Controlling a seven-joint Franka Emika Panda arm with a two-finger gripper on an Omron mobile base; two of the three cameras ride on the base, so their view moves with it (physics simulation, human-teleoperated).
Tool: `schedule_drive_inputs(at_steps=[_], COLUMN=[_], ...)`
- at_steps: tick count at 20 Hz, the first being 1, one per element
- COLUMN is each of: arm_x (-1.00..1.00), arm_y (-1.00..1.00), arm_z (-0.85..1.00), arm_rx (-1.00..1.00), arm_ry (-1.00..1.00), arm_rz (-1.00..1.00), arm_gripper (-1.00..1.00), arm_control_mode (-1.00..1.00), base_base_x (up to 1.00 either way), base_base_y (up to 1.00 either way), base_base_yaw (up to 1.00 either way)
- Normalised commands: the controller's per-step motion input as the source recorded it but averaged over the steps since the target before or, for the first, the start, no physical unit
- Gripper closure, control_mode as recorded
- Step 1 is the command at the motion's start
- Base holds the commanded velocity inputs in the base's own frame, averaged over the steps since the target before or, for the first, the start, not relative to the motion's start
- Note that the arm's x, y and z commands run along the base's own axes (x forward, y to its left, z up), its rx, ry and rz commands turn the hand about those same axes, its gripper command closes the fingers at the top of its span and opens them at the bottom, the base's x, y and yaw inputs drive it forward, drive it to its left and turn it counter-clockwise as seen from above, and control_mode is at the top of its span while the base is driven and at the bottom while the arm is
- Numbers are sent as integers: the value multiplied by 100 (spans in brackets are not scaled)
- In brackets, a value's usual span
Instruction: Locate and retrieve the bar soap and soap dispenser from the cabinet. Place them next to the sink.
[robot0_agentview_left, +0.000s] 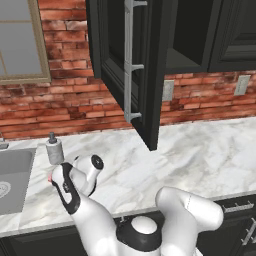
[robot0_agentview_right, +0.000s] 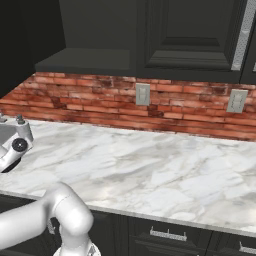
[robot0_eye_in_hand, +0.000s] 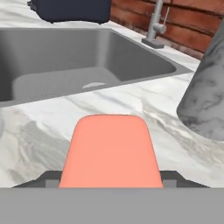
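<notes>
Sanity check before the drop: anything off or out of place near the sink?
Nothing is spilled or damaged. The soap dispenser stands upright on the counter beside the sink. The bar soap sits between the gripper's fingertips, above the counter. One loose end: the cabinet door hangs open over the counter.

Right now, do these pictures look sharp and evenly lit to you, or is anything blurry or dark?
Left base view: flat, even light, the open cabinet almost featureless black. Right base view: soft sheen on the marble counter, no hard glare. Hand view: the bar soap looms large and soft-edged from closeness, the soap dispenser is cropped at the right, and the sink shows gentle shading.
</notes>
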Motion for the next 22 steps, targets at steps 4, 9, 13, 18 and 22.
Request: schedule_drive_inputs(at_steps=[4, 9, 13, 18, 22], arm_x=[8, 13, 13, 14, 0], arm_y=[19, 16, 7, 0, -2], arm_z=[-13, -12, -9, -7, 0], arm_rx=[2, 3, 3, 4, 3], arm_ry=[0, 0, 0, 0, 0], arm_rz=[-2, -3, -2, -1, 0], arm_gripper=[100, -100, -100, -100, -100], arm_control_mode=[-100, -100, -100, -100, -100], base_base_x=[0, 0, 0, 0, 0], base_base_y=[0, 0, 0, 0, 0], base_base_yaw=[0, 0, 0, 0, 0])
